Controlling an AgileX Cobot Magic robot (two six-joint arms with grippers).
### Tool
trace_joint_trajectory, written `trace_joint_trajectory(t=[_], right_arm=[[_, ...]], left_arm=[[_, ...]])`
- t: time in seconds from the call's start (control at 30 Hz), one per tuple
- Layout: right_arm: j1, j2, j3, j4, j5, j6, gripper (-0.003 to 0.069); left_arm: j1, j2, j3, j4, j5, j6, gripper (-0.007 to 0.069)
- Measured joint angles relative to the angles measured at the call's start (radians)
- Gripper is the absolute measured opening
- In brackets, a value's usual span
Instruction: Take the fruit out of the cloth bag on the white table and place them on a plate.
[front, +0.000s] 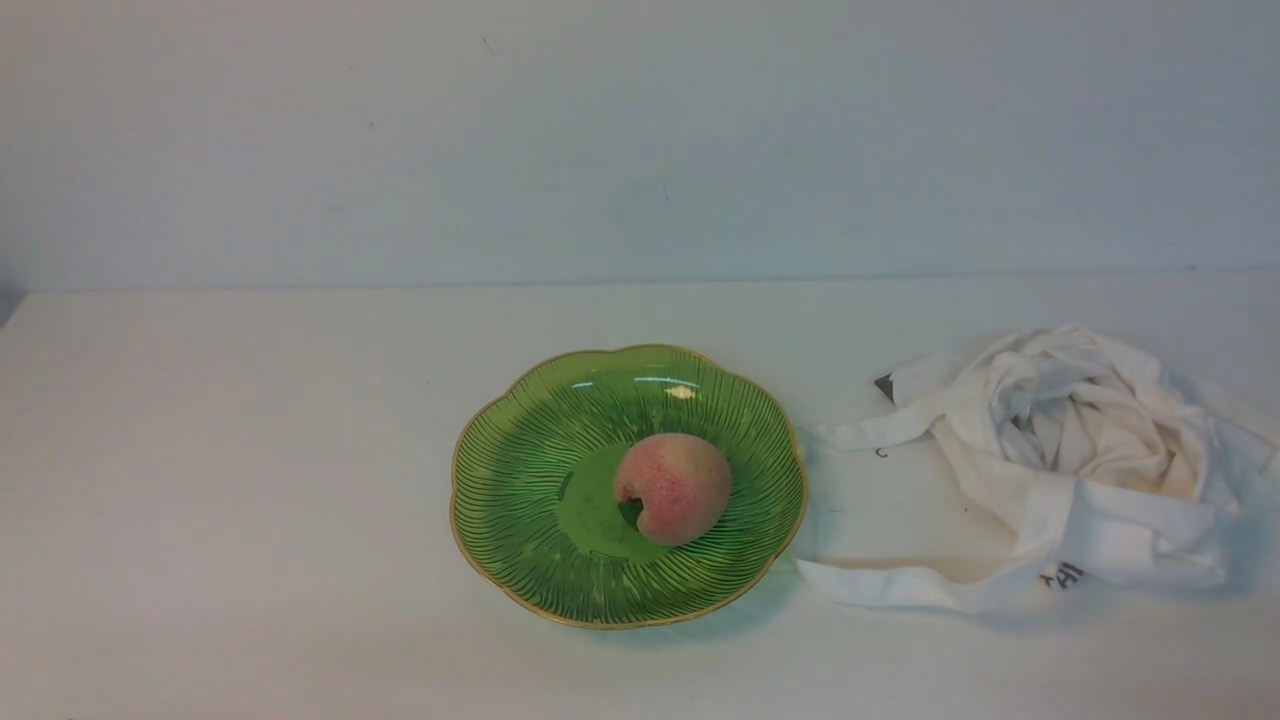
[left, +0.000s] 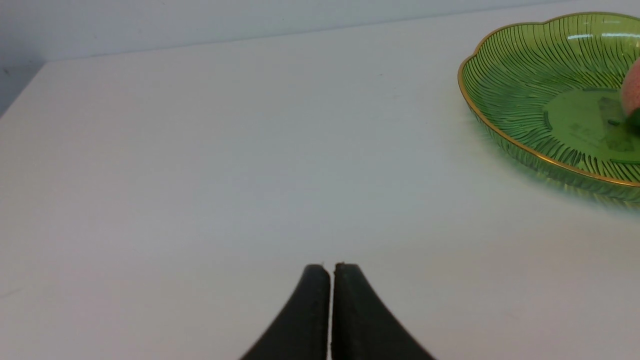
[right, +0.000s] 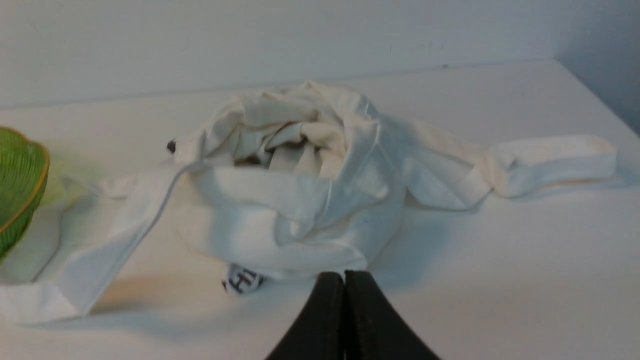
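Observation:
A pink-red peach (front: 673, 487) lies in the flat centre of the green glass plate (front: 520, 480) in the middle of the white table (front: 250, 480). The crumpled white cloth bag (front: 1080, 450) lies to the plate's right, its straps spread toward the plate. Neither arm shows in the front view. My left gripper (left: 330, 266) is shut and empty over bare table, with the plate (left: 510, 75) and an edge of the peach (left: 632, 92) far off to one side. My right gripper (right: 344, 274) is shut and empty just short of the bag (right: 300, 190).
A pale wall (front: 640, 140) runs along the table's far edge. The table's left end (left: 20, 95) and right end (right: 595, 95) show in the wrist views. One bag strap (front: 880, 585) lies on the table near the plate's right rim.

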Motion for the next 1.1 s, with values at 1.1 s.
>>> trace_joint_trajectory(t=[1.1], right_arm=[[-0.006,-0.022,0.0,0.004,0.008,-0.009,-0.0014]], left_arm=[[0.0,0.0,0.0,0.0,0.0,0.0,-0.0008]])
